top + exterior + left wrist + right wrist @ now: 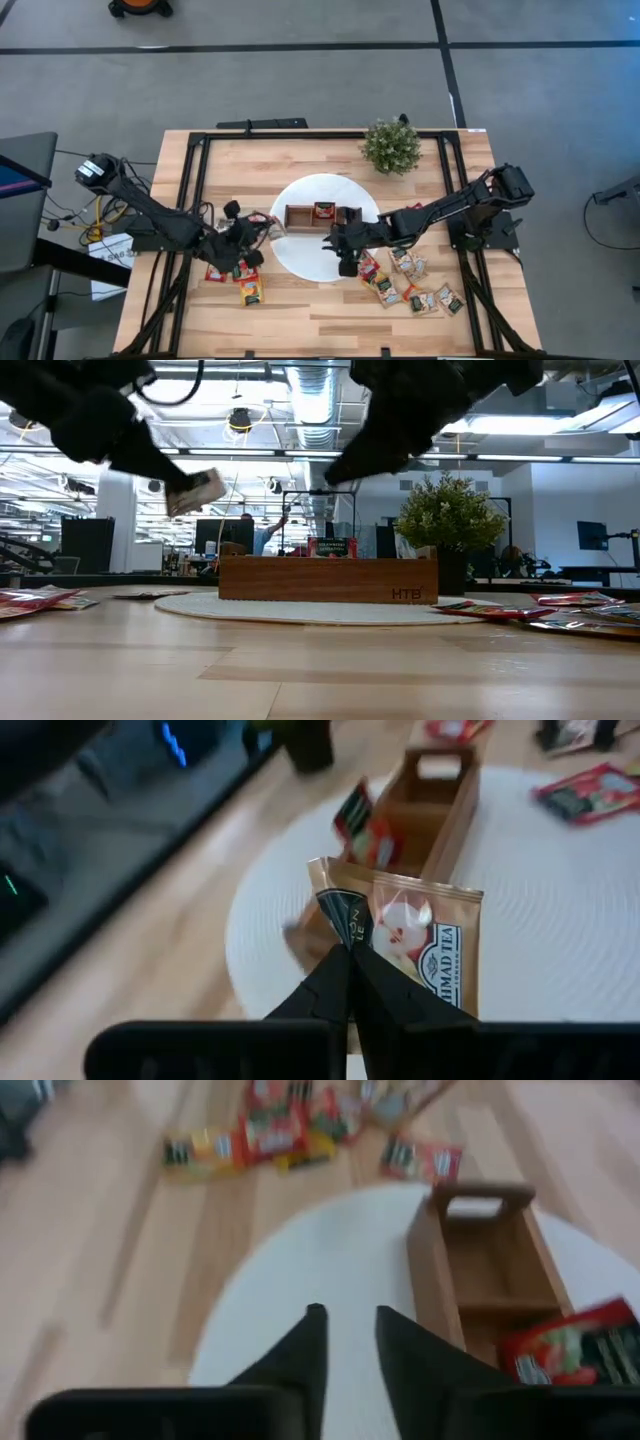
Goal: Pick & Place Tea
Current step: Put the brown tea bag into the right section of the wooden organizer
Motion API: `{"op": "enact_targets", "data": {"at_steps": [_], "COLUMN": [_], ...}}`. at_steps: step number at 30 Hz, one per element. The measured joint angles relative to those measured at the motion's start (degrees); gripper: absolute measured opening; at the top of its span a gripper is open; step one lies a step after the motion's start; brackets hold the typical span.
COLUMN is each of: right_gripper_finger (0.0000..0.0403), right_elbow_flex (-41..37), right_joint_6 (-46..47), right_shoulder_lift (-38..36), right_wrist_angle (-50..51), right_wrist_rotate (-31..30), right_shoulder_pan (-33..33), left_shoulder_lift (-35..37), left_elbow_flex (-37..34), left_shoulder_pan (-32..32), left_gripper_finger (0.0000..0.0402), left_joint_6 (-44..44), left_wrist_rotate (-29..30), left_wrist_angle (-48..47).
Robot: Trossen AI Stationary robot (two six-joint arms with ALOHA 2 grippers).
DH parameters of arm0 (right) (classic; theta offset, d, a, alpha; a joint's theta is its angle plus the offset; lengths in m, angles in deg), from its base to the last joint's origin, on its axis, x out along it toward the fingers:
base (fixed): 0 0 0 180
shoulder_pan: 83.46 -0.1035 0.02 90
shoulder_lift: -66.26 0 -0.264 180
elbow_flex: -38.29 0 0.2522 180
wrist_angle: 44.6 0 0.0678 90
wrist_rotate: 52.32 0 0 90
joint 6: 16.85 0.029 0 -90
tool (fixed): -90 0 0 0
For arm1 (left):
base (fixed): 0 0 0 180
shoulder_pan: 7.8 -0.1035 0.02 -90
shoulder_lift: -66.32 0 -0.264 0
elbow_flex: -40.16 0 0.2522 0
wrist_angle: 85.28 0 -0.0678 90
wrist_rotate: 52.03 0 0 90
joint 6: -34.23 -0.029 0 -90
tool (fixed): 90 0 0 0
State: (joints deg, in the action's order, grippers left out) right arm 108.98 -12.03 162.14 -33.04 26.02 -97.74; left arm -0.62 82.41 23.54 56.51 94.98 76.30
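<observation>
My left gripper (252, 232) hangs by the left edge of the white disc (300, 255), shut on a beige tea sachet (425, 945), which also shows in the low view (198, 490). My right gripper (350, 1330) is open with nothing between its fingers, above the disc just in front of the wooden box (322, 214). A red tea sachet (570, 1345) stands in the box's middle compartment. More tea sachets lie flat on the table left (240, 282) and right (412, 282) of the disc. My left gripper pinches the beige sachet's near edge (352, 942) between its two shut fingertips. The fingers slant down from the table's left side. The sachet sticks out beyond the fingertips, tilted and lifted clear of the table (205, 485).
A small green plant (392, 147) stands at the back right of the table. The box (328, 578) lies across the disc's far half, and its left compartment (440, 790) shows no sachet. Black rails (195, 170) run along the table's sides.
</observation>
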Motion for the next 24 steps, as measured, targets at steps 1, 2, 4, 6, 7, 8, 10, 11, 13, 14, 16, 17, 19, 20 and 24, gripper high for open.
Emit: {"op": "enact_targets", "data": {"at_steps": [1, 2, 4, 6, 7, 8, 10, 11, 13, 14, 16, 17, 19, 20, 24], "right_gripper_finger": [0.0107, 0.0122, 0.015, 0.0172, 0.0181, 0.0187, 0.0193, 0.0194, 0.0193, 0.0191, 0.0184, 0.018, 0.0171, 0.0166, 0.0131], "right_elbow_flex": [0.0, 0.0, 0.0, 0.6, 0.9, 1.1, 1.5, 1.6, 1.8, 2.4, 3.7, 4.3, 6.4, 7.4, 9.2], "right_joint_6": [0.8, 1.5, 3.1, 4.6, 5.2, 5.9, 7.1, 7.2, 6.9, 6.3, 4.6, 3.7, 2.3, 1.7, -0.1], "right_shoulder_lift": [0.0, 0.0, 0.0, 0.0, 0.0, 0.0, 0.8, 1.3, 2.8, 4.1, 6.9, 8.0, 10.1, 10.8, 12.3], "right_wrist_angle": [-1.7, -3.6, -6.9, -7.8, -7.8, -7.8, -9.1, -9.9, -12.2, -12.6, -12.7, -12.8, -13.5, -14.0, -13.0], "right_wrist_rotate": [0.0, 0.1, 0.2, 0.1, -0.1, -0.3, -0.3, -0.3, -0.3, -0.3, -0.3, -0.3, -0.3, -0.3, -0.5], "right_shoulder_pan": [0.2, 0.3, 0.8, 1.3, 1.7, 2.1, 2.9, 3.3, 3.9, 4.1, 4.3, 4.3, 4.3, 4.3, 4.2], "left_shoulder_lift": [-1.1, -2.5, -5.7, -8.8, -10.5, -12.1, -15.1, -16.2, -18.2, -19.0, -20.4, -21.1, -22.1, -22.7, -23.2], "left_elbow_flex": [0.0, 0.0, 0.0, 0.0, 0.0, 0.0, 0.0, 0.0, 0.5, 1.1, 2.6, 3.4, 4.5, 5.2, 5.9], "left_shoulder_pan": [0.3, 0.6, 0.6, 0.6, 0.6, 0.6, 0.6, 0.6, 0.6, 0.6, 0.6, 0.6, 0.6, 0.6, 0.6], "left_gripper_finger": [0.0, 0.0, 0.0, 0.0, 0.0, 0.0, 0.0, 0.0, 0.0, 0.0, 0.0, 0.0, 0.0, 0.0, 0.0], "left_joint_6": [-3.5, -6.7, -12.4, -16.7, -18.7, -20.5, -23.1, -24.2, -25.6, -25.7, -25.7, -25.8, -26.2, -26.5, -27.2], "left_wrist_rotate": [0.8, 1.2, 1.9, 2.5, 3.1, 3.6, 4.5, 4.9, 5.0, 4.7, 4.5, 4.2, 4.2, 4.0, 4.3], "left_wrist_angle": [3.6, 7.4, 13.3, 19.1, 21.9, 24.2, 28.3, 30.5, 33.0, 33.2, 33.2, 33.4, 33.1, 33.1, 32.7]}}
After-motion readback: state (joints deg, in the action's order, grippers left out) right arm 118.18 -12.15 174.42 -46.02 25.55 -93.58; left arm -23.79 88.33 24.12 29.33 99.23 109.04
